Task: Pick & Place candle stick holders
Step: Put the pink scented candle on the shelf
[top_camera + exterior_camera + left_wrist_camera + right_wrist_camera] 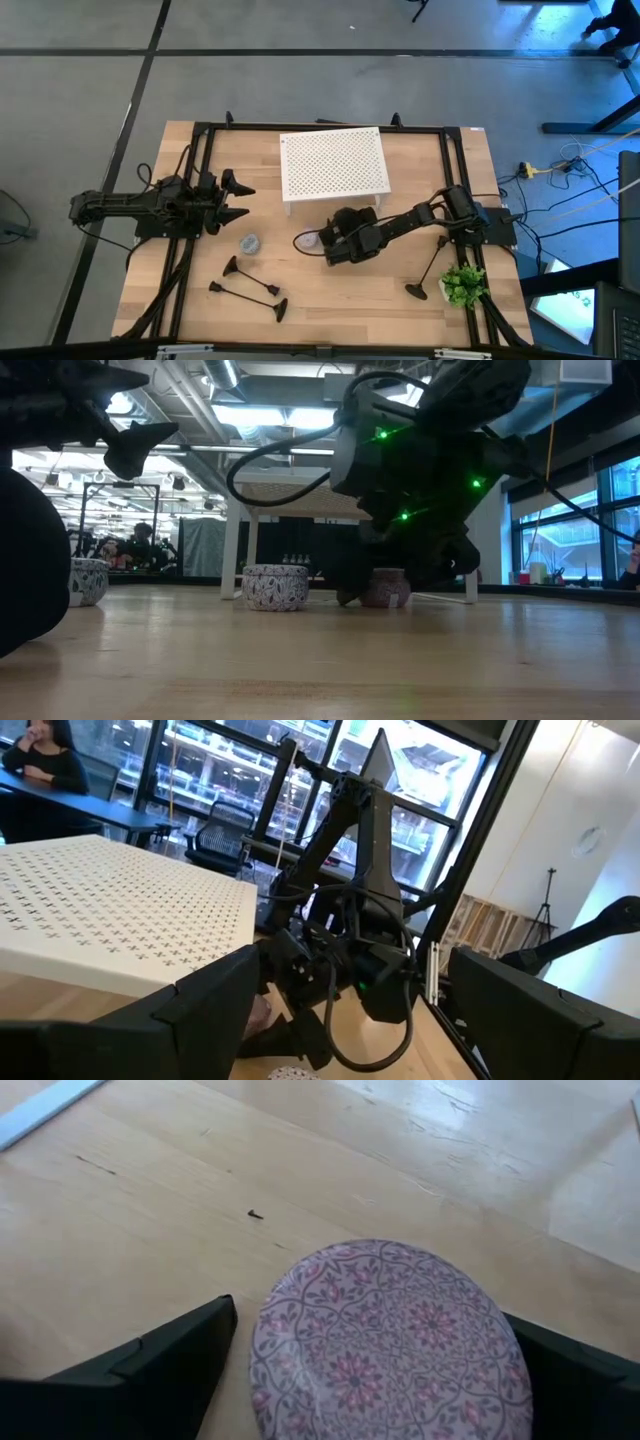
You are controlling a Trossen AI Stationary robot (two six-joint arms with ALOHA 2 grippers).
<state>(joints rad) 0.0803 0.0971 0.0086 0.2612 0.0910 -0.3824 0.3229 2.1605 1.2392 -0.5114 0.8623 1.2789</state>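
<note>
Hovering with fingers spread over a pink-patterned tin [385,1342] just in front of the white perforated stand [333,160], the right gripper [322,243] grasps nothing; two of the candle stick holders [250,286] lie well away from the stand, toward the left gripper [238,200], also open-jawed and empty.

Wooden table [330,290] — white perforated stand [333,162], candle stick holders [250,288], patterned tins [249,243], plant [462,285].

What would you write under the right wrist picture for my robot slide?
The right gripper, fingers open, sits around a round pink flower-patterned tin on the wooden table.
</note>
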